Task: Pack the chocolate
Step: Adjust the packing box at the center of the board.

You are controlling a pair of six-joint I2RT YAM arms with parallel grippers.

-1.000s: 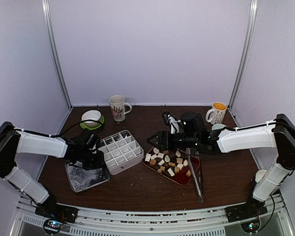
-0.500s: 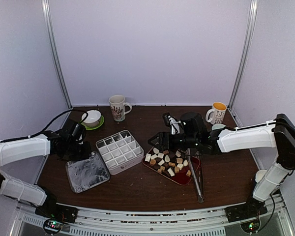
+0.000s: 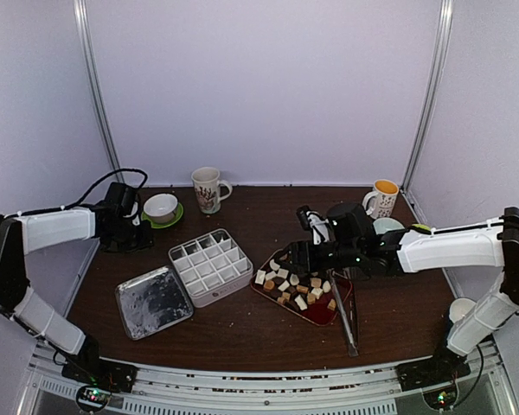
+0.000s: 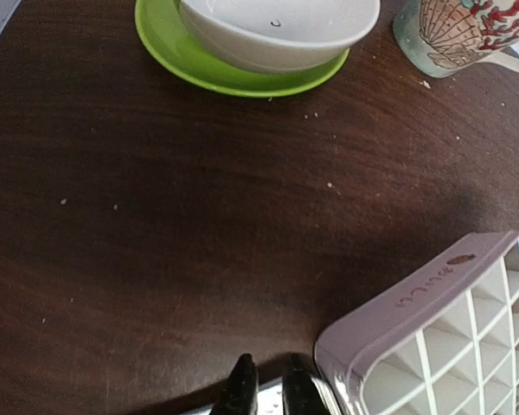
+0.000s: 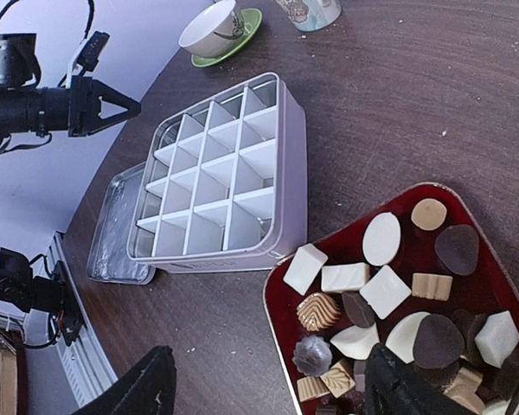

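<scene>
I see the right gripper (image 5: 266, 367) spread wide, empty, above the chocolate (image 5: 385, 290) in the red tray (image 5: 454, 201), right of the box (image 5: 216, 181). Only the right wrist view shows the left gripper (image 5: 125, 105) side-on at far left, slightly open and empty.

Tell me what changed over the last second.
The left gripper pulled off the metal lid, left and away toward the bowl, holding nothing. The right gripper, open, shifted slightly nearer over the chocolate. The lid, grid box and tongs stayed put.
</scene>
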